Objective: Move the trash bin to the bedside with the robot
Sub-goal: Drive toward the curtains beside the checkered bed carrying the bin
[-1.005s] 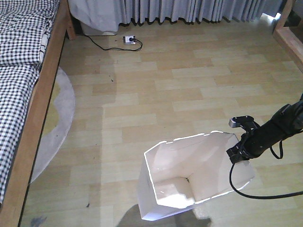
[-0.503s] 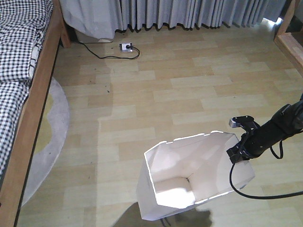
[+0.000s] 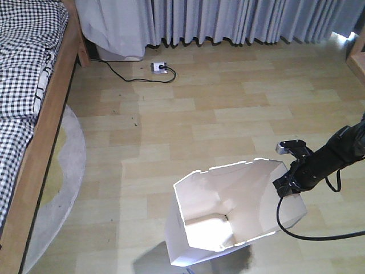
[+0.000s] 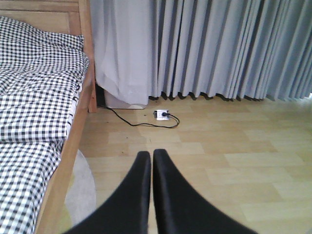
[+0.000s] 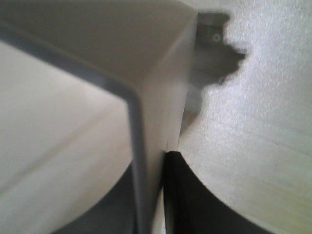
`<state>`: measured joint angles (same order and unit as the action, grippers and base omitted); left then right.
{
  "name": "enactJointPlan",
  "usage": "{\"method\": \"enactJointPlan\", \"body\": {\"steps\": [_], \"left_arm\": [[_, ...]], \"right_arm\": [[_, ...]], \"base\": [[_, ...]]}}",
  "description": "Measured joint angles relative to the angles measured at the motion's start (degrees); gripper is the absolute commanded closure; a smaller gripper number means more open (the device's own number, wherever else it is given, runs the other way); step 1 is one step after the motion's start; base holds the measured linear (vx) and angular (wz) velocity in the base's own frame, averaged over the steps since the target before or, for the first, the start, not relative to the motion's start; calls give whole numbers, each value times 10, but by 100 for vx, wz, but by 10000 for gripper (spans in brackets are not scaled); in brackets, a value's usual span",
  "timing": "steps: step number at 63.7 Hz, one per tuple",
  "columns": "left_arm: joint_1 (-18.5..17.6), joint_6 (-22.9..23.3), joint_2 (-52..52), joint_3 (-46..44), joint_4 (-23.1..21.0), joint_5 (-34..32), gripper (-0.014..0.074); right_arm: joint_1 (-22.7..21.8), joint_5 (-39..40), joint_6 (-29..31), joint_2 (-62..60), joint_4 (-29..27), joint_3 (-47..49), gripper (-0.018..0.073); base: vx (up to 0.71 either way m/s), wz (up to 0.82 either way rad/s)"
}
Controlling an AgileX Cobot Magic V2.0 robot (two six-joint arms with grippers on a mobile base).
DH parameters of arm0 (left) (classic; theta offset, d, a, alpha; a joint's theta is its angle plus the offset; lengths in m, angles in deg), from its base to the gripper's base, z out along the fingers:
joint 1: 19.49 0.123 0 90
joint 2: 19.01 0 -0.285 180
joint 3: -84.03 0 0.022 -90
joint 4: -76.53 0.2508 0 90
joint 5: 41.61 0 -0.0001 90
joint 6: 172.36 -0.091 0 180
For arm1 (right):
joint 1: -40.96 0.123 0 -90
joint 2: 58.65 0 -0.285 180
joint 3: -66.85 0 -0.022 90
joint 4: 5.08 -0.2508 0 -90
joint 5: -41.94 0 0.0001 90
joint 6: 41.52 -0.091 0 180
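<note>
The white trash bin [image 3: 228, 214] hangs tilted at the bottom of the front view, its cream inside facing me. My right gripper [image 3: 283, 185], on the slim black robot arm [image 3: 336, 151], is shut on the bin's right rim. The right wrist view shows the bin wall [image 5: 146, 126] pinched between the two black fingers [image 5: 195, 200]. The bedside [image 3: 45, 131], a light wooden frame with checked bedding [image 3: 23, 68], runs down the left edge, well apart from the bin. My left gripper [image 4: 151, 158] is shut on nothing, pointing ahead across the floor towards the curtains.
A power strip [image 3: 158, 67] with a black cable [image 3: 122, 75] lies on the wooden floor below grey curtains [image 3: 239, 20]. A grey round rug [image 3: 60, 188] pokes out from under the bed. A wooden furniture edge [image 3: 356, 54] shows at far right.
The floor, bed and power strip have shifted in the front view, first left, then right and down. The bin and right arm keep the same place in the frame.
</note>
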<state>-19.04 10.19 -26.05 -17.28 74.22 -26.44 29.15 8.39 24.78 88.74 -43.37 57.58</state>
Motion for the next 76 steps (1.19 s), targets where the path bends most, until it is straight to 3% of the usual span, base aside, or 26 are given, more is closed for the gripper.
{"method": "enactJointPlan", "body": {"steps": [76], "left_arm": [[0,0,0,0,0,0,602]], "right_arm": [[0,0,0,0,-1,0,566]], "base": [[23,5]]}}
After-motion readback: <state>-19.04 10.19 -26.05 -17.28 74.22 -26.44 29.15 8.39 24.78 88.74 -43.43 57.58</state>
